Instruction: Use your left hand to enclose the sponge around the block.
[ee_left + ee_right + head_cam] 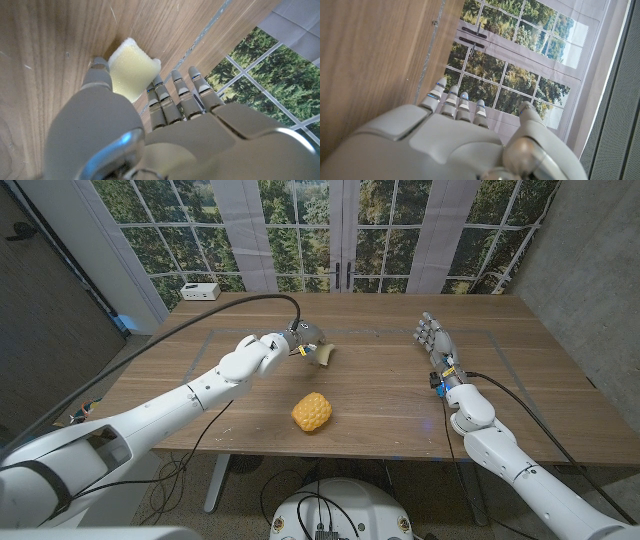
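Yellow sponge [312,411] lies lower right of left hand [303,342], which pinches a pale foam block [325,356].

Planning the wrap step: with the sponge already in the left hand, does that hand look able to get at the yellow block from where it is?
Probably yes. The left hand holds the sponge just beyond the yellow block, with only bare table between them; the right hand stands far to the side.
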{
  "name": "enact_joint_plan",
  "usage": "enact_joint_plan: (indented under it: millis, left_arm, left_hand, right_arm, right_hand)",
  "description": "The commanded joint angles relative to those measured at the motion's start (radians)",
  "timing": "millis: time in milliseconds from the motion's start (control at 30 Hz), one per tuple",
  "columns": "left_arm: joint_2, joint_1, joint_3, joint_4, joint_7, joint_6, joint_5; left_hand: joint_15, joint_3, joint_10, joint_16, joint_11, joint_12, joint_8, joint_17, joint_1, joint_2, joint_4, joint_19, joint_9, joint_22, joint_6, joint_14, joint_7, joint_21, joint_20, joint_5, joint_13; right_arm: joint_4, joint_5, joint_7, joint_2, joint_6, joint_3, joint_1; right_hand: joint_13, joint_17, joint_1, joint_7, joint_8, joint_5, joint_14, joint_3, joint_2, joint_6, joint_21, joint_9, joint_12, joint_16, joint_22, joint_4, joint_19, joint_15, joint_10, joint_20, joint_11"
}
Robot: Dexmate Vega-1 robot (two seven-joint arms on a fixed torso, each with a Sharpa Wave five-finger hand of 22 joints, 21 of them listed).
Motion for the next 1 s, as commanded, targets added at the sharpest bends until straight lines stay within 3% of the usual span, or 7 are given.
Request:
enact_joint_plan:
  millis: [33,133,300,433,700,767,1000]
  left_arm:
    - [0.012,-0.005,0.002,-0.025,-0.074,0.023,0.024]
    - [0.015,0.008,-0.013,-0.031,-0.055,0.023,0.003]
    - [0.025,0.015,-0.025,-0.048,-0.040,0.025,0.005]
    - [0.031,0.029,-0.047,-0.069,-0.014,0.041,-0.001]
    - [0.026,0.046,-0.126,-0.097,-0.021,0.047,-0.155]
    - [0.028,0.065,-0.169,-0.101,0.016,0.021,-0.253]
    - [0.018,0.094,-0.208,-0.128,0.120,0.036,-0.338]
  left_hand:
    - [-0.086,-0.017,-0.027,-0.002,0.010,-0.010,-0.016,0.004,-0.029,-0.008,0.007,-0.016,0.002,0.005,-0.042,-0.025,0.004,-0.011,0.007,0.008,0.003]
    - [-0.066,-0.028,-0.091,0.000,0.041,-0.028,-0.031,0.005,-0.045,-0.010,0.015,-0.025,0.001,0.005,-0.116,-0.051,0.006,-0.019,0.015,0.018,0.000]
    - [-0.051,-0.043,-0.178,0.004,0.059,-0.038,-0.043,0.006,-0.059,-0.013,0.021,-0.033,-0.003,0.006,-0.271,-0.073,0.014,-0.029,0.020,0.032,-0.008]
    - [-0.043,-0.048,-0.209,0.004,0.070,-0.040,-0.041,0.006,-0.065,-0.014,0.023,-0.036,-0.004,0.006,-0.310,-0.084,0.017,-0.032,0.023,0.036,-0.010]
    - [-0.028,-0.060,-0.236,0.001,0.080,-0.038,-0.034,0.007,-0.082,-0.020,0.030,-0.047,-0.005,0.006,-0.332,-0.105,0.019,-0.039,0.031,0.039,-0.012]
    - [-0.020,-0.068,-0.236,0.001,0.088,-0.034,-0.029,0.008,-0.095,-0.024,0.036,-0.054,-0.006,0.007,-0.328,-0.112,0.021,-0.043,0.037,0.039,-0.013]
    - [-0.010,-0.089,-0.199,0.011,0.089,-0.010,-0.001,0.010,-0.139,-0.023,0.058,-0.061,-0.007,0.008,-0.258,-0.110,0.016,-0.049,0.051,0.044,-0.017]
  right_arm:
    - [-0.014,-0.007,-0.006,0.001,0.002,0.003,-0.010]
    - [-0.014,-0.007,-0.006,0.002,0.000,0.001,-0.008]
    - [-0.011,-0.009,-0.002,0.002,-0.004,-0.002,-0.002]
    - [-0.013,-0.006,-0.004,0.005,-0.010,-0.003,0.001]
    - [-0.013,-0.006,0.001,0.003,-0.008,-0.003,0.003]
    - [-0.019,-0.001,-0.001,0.001,-0.016,-0.002,0.001]
    - [-0.023,0.002,0.000,-0.005,-0.017,0.002,-0.007]
  right_hand:
    - [0.005,0.003,-0.007,-0.006,0.002,0.009,0.014,0.004,0.000,0.006,0.004,0.004,0.001,0.001,0.004,0.001,0.002,-0.003,0.008,0.007,-0.001]
    - [0.005,0.003,-0.007,-0.006,0.003,0.009,0.014,0.005,0.001,0.007,0.004,0.004,0.000,0.000,0.004,0.002,0.003,-0.003,0.008,0.007,0.001]
    - [0.005,0.003,-0.008,-0.005,0.003,0.009,0.015,0.005,0.001,0.008,0.004,0.004,0.000,0.000,0.004,0.002,0.003,-0.003,0.008,0.007,0.000]
    - [0.006,0.003,-0.008,-0.006,0.003,0.009,0.017,0.005,0.001,0.008,0.004,0.004,0.000,0.001,0.004,0.002,0.003,-0.003,0.008,0.007,0.000]
    - [0.006,0.003,-0.009,-0.004,0.002,0.009,0.025,0.006,0.001,0.008,0.005,0.004,0.000,0.003,0.004,0.002,0.007,-0.002,0.008,0.008,-0.002]
    - [0.006,0.003,-0.009,-0.005,0.003,0.009,0.027,0.006,0.001,0.008,0.005,0.004,0.000,0.003,0.004,0.002,0.008,-0.002,0.009,0.009,-0.001]
    - [0.006,0.003,-0.011,-0.003,0.005,0.009,0.045,0.007,0.001,0.014,0.008,0.004,0.010,0.009,0.004,0.003,0.017,-0.004,0.038,0.007,0.012]
